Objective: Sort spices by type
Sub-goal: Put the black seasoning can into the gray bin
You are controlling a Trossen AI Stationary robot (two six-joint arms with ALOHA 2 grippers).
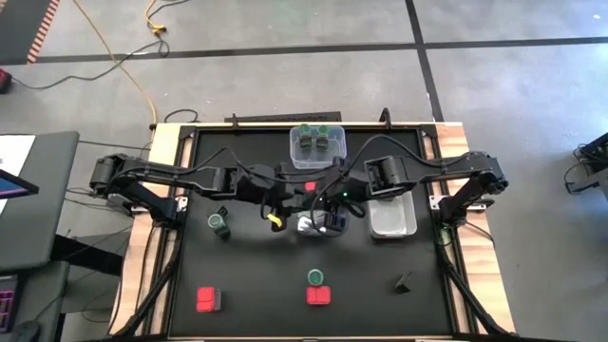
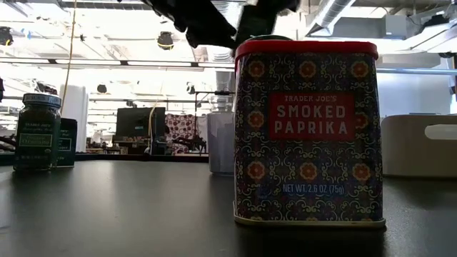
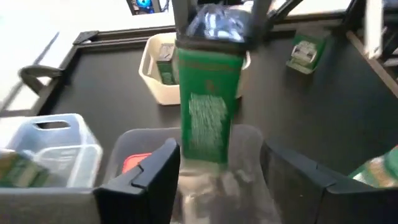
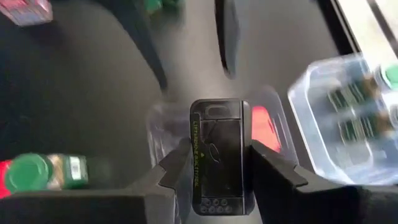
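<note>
My right gripper (image 4: 221, 163) (image 1: 329, 215) is shut on a dark blocky container with a green label (image 3: 208, 93), over the middle clear tub (image 1: 319, 228), which has a red item (image 4: 266, 124) in it. My left gripper (image 3: 217, 154) (image 1: 276, 216) is open just left of that tub, its fingers on either side of the block without touching it. Loose on the table stand two red tins (image 1: 207, 299) (image 1: 319, 295), two green-lidded jars (image 1: 218, 223) (image 1: 315, 276) and a dark block (image 1: 404, 282). Two green-lidded jars are in the far clear tub (image 1: 316, 147). My right gripper pinches the dark block between its two fingers (image 4: 177, 163), which come from above and point down. They are on two opposite sides of its upper end (image 3: 208, 53). The block hangs upright below them, its lower end (image 3: 204, 152) well above the tub's mouth.
A white tub (image 1: 391, 218) sits right of the middle one, with a green-labelled item (image 3: 165, 65) in it. The paprika tin (image 2: 307, 132) stands close to the low camera. Both arms meet over the table's middle; bare black table lies along the near edge between the loose containers.
</note>
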